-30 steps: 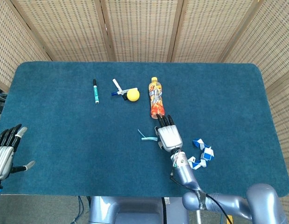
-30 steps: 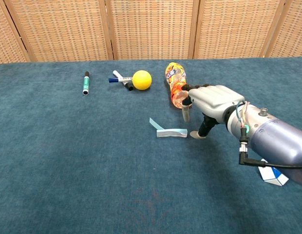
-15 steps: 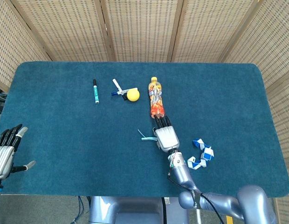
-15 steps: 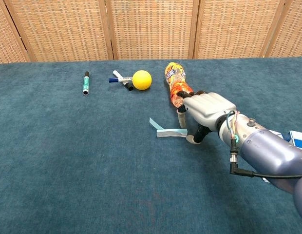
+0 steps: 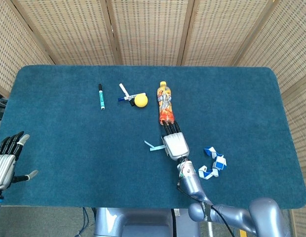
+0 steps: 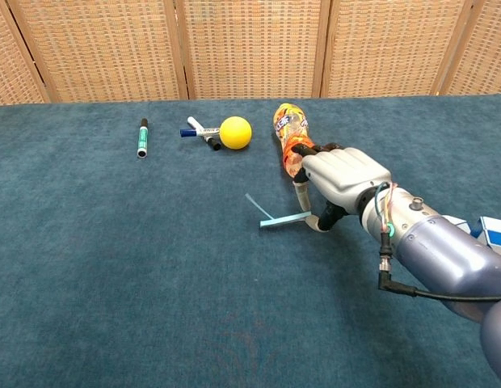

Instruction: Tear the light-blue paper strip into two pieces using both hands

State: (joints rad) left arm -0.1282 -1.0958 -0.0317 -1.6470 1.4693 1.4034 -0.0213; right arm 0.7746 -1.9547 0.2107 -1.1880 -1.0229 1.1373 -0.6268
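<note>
The light-blue paper strip (image 5: 152,146) (image 6: 279,220) lies mid-table, bent into a V and partly raised on edge. My right hand (image 5: 175,144) (image 6: 339,178) is at its right end, where thumb and a finger pinch the strip just above the cloth. My left hand (image 5: 7,158) hangs off the table's front-left corner with its fingers spread and nothing in it. It is far from the strip and the chest view does not show it.
An orange drink bottle (image 5: 165,103) (image 6: 289,133) lies just behind the right hand. A yellow ball (image 5: 140,100) (image 6: 235,132), two crossed markers (image 5: 124,94) and a green marker (image 5: 101,96) lie further back. A blue-and-white folding toy (image 5: 212,165) lies right of the arm.
The right hand slid left onto the strip's right end and closed on it. The strip shifted slightly left and tipped up on edge. The left hand stayed still.
</note>
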